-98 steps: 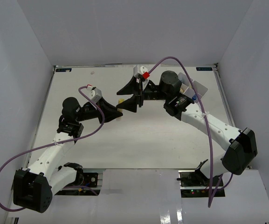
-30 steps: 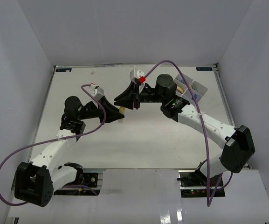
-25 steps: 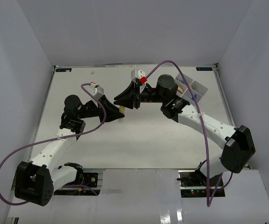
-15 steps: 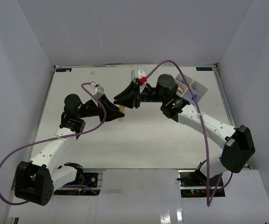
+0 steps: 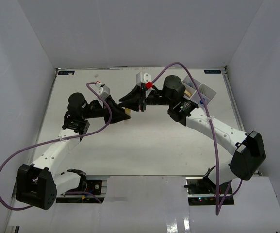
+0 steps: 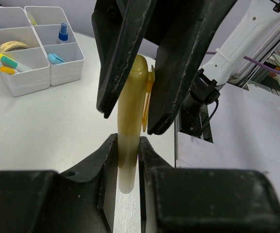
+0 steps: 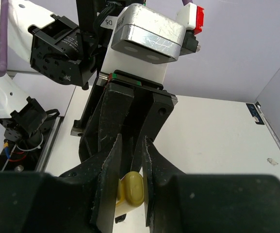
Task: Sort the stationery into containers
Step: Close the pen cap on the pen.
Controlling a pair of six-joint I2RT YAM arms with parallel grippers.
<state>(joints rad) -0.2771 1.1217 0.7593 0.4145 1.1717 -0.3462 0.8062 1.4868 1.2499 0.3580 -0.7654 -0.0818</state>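
Note:
A marker with a yellow cap and a whitish barrel (image 5: 125, 113) is held above the table's middle, between both grippers. My left gripper (image 5: 122, 112) is shut on its barrel (image 6: 129, 145), near the barrel's end. My right gripper (image 5: 128, 103) comes from the other side, and its fingers (image 6: 120, 53) press on the yellow cap (image 7: 134, 188) and its clip. The white six-compartment tray (image 5: 208, 91) stands at the back right. It holds a tan ring (image 6: 12, 46), a blue-capped bottle (image 6: 62, 33), capped pens (image 6: 8, 63) and a small blue item (image 6: 56, 58).
White walls enclose the table on three sides. The right arm's purple cable (image 5: 183, 65) arches over the tray. The left arm's cable (image 5: 106, 116) loops beside its wrist. The table's near edge and the arm bases (image 5: 198, 187) lie at the bottom.
The right gripper moved left and its fingers closed over the marker's cap. The left gripper shifted slightly up and away, still holding the barrel.

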